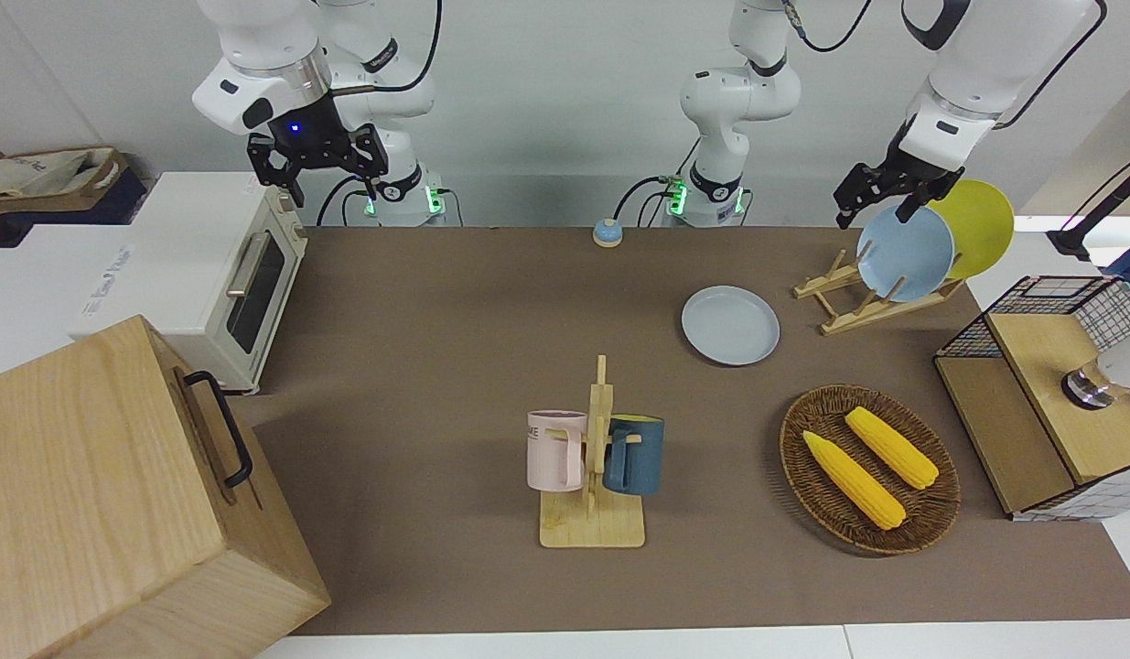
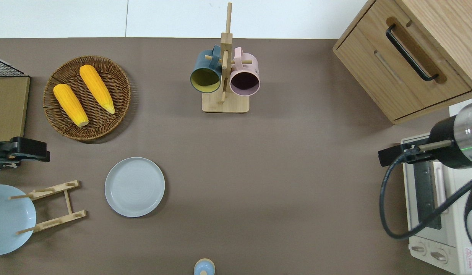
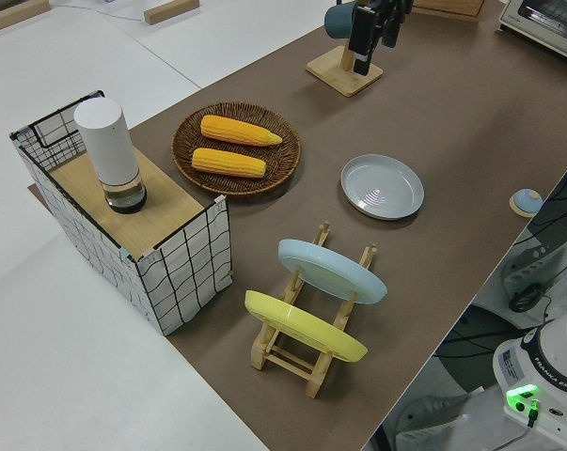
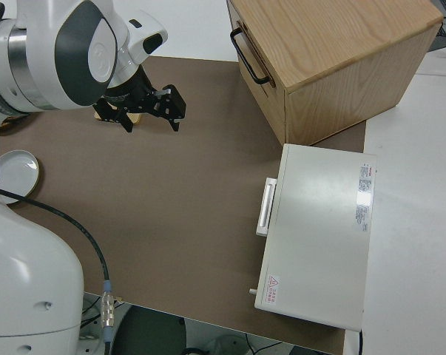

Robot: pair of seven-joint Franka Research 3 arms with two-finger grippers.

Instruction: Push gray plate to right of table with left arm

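The gray plate (image 1: 730,325) lies flat on the brown table (image 1: 436,366), toward the left arm's end; it also shows in the overhead view (image 2: 134,186) and the left side view (image 3: 382,186). My left gripper (image 1: 876,218) is open and empty, up in the air. In the overhead view it (image 2: 25,149) is over the table's end between the wicker basket and the plate rack, apart from the gray plate. My right gripper (image 1: 331,188) is open and parked.
A wooden rack (image 2: 52,206) holding a sky-blue plate (image 1: 905,253) and a yellow plate (image 1: 981,224) stands beside the gray plate. A wicker basket (image 1: 940,513) holds two corn cobs. Also here: mug rack (image 1: 594,458), wire crate (image 1: 1045,403), toaster oven (image 1: 244,284), wooden cabinet (image 1: 116,494), small blue knob (image 1: 607,233).
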